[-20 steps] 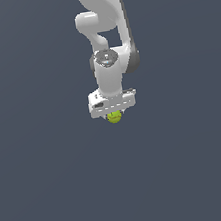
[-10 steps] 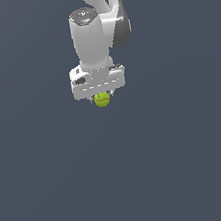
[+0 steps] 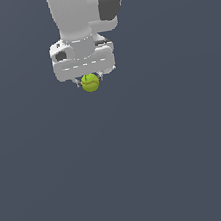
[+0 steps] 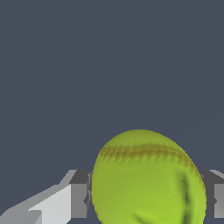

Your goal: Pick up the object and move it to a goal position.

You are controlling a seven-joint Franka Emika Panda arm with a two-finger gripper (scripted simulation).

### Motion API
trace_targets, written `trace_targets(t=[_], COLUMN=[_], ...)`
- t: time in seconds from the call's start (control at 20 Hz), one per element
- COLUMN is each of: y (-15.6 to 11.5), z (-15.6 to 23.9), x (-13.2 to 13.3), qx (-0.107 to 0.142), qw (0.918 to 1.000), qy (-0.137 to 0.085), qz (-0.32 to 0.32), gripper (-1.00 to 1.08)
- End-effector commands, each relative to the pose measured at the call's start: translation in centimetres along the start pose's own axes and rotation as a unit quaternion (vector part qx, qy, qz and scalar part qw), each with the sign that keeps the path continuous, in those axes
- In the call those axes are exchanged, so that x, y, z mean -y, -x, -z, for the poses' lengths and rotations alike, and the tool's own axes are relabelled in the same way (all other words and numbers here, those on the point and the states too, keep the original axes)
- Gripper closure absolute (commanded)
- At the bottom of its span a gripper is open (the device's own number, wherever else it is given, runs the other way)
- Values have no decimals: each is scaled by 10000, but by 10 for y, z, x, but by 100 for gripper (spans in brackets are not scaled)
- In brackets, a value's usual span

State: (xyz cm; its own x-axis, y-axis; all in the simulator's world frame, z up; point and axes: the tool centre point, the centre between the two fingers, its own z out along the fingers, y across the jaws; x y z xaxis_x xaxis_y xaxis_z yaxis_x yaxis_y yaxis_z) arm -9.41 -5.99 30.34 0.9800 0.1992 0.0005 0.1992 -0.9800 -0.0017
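The yellow-green ball (image 3: 90, 83) with a thin dark seam hangs just under the white gripper (image 3: 89, 80), held between its two short fingers. The gripper is shut on the ball and carries it in the air, high in the exterior view. In the wrist view the ball (image 4: 148, 179) fills the space between the two grey finger pads (image 4: 79, 194), with its seam running across the top. The lower part of the ball is cut off by the frame edge there.
A plain dark grey-blue surface (image 3: 142, 168) fills the whole background. The white arm (image 3: 80, 16) rises from the gripper out of the top of the exterior view. No other object or marker shows.
The arm with the ball in its gripper has moved up and slightly to the exterior view's left, and appears larger. The ball has stayed in the grip.
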Motion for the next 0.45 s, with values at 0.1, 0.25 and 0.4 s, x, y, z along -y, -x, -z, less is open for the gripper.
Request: trace_targets(t=[0.1, 0.25, 0.4], y=[5, 6, 7], z=[21, 28, 30], x=[-8, -10, -11], qx=[1, 2, 2], qw=[10000, 10000, 10000], qy=[3, 5, 5], qz=[2, 2, 2], gripper=[108, 108, 108])
